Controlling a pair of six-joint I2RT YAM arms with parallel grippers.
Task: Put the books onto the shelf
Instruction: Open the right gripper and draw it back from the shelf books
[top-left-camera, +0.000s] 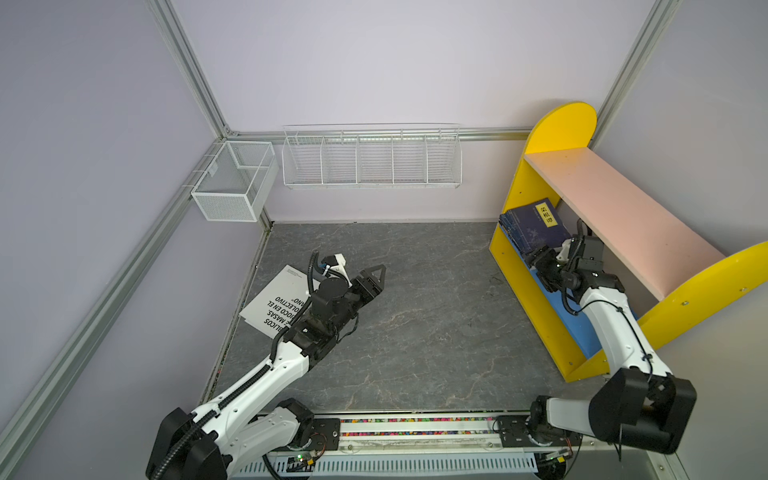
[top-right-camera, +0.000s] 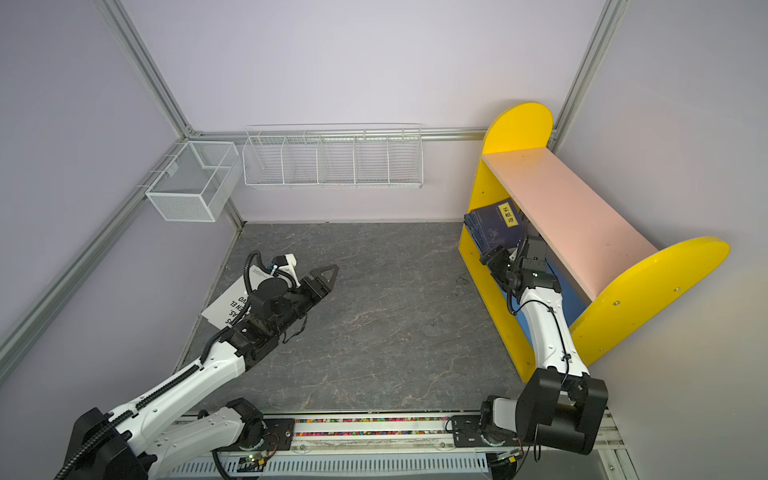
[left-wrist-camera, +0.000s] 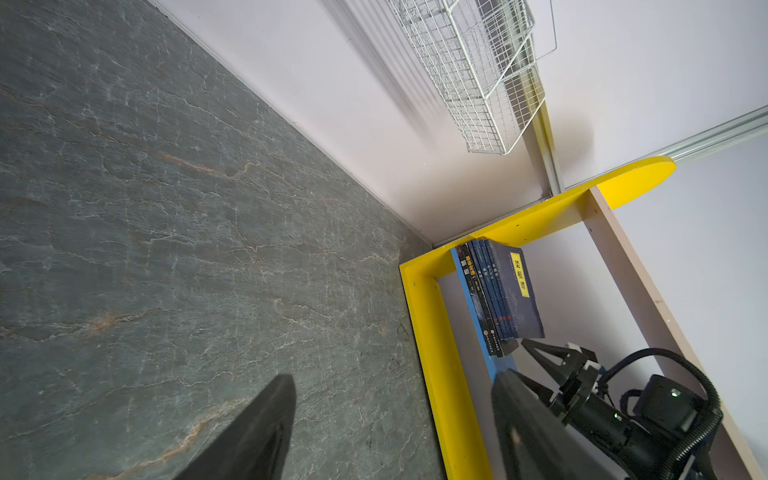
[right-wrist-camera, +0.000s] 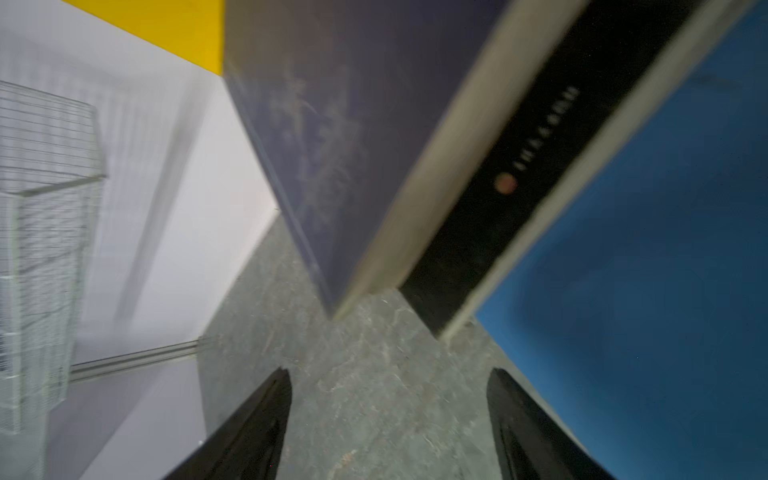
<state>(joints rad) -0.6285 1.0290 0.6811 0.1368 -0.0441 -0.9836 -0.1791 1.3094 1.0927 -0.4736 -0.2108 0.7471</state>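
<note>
The shelf (top-left-camera: 615, 208) (top-right-camera: 561, 199) stands at the right, with yellow sides, a pink upper board and a blue lower board (right-wrist-camera: 644, 249). Several navy and black books (top-left-camera: 532, 224) (top-right-camera: 494, 226) (left-wrist-camera: 498, 291) (right-wrist-camera: 332, 124) lean in a row against its far yellow panel on the blue board. My right gripper (top-left-camera: 536, 253) (top-right-camera: 490, 253) (left-wrist-camera: 540, 357) (right-wrist-camera: 388, 370) is open just in front of them, with nothing between its fingers. A white book (top-left-camera: 274, 299) (top-right-camera: 226, 301) lies flat at the table's left, partly under my left arm. My left gripper (top-left-camera: 376, 276) (top-right-camera: 326, 276) (left-wrist-camera: 390, 376) hangs open and empty over the table.
A white wire divided rack (top-left-camera: 372, 160) (top-right-camera: 332, 160) (left-wrist-camera: 478, 75) hangs on the back wall. A white mesh basket (top-left-camera: 232, 183) (top-right-camera: 191, 183) is fixed in the back left corner. The grey stone-patterned table (top-left-camera: 436, 316) lies between the arms.
</note>
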